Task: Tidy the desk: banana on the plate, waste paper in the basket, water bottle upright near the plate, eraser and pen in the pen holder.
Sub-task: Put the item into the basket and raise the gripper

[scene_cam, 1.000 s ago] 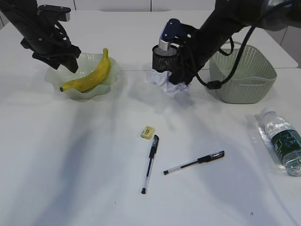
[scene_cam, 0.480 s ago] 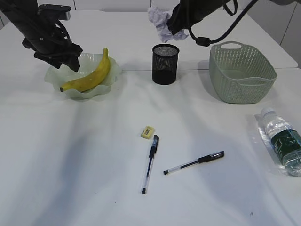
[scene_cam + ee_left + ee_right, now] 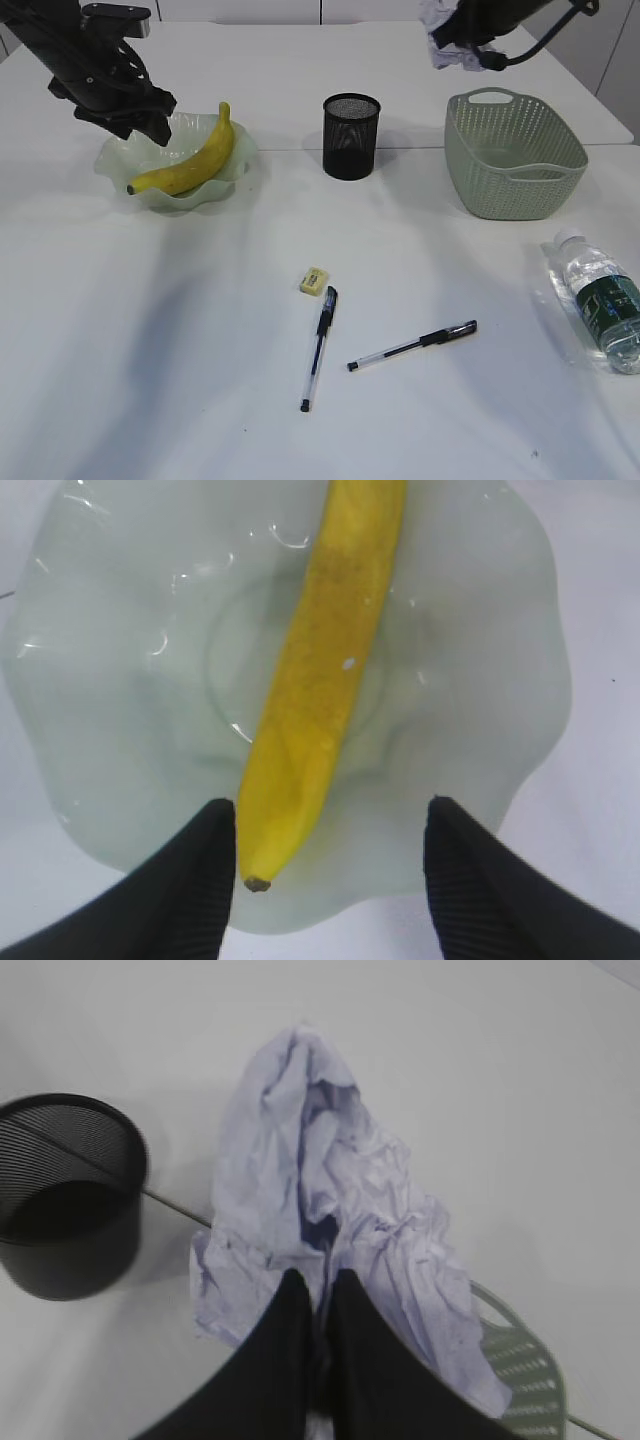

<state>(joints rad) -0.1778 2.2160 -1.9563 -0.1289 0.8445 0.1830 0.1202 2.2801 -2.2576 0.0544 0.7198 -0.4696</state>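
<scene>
The banana (image 3: 190, 158) lies in the pale green plate (image 3: 120, 178) at the back left; it also shows in the left wrist view (image 3: 320, 670). My left gripper (image 3: 330, 815) is open above the plate (image 3: 480, 700), its jaws either side of the banana's tip. My right gripper (image 3: 320, 1285) is shut on the crumpled waste paper (image 3: 330, 1210), held high at the top right (image 3: 445, 40), just left of and above the green basket (image 3: 515, 150). The black mesh pen holder (image 3: 351, 136) stands at the back middle. A yellow eraser (image 3: 314, 281), two pens (image 3: 320, 347) (image 3: 412, 346) and a lying water bottle (image 3: 600, 300) rest on the table.
The white table has a seam line running behind the pen holder and basket. The bottle lies near the right edge. The pen holder (image 3: 65, 1195) shows empty in the right wrist view.
My right gripper has lifted the waste paper from beside the pen holder and carried it up and right, toward the basket. The left gripper has stayed over the plate.
</scene>
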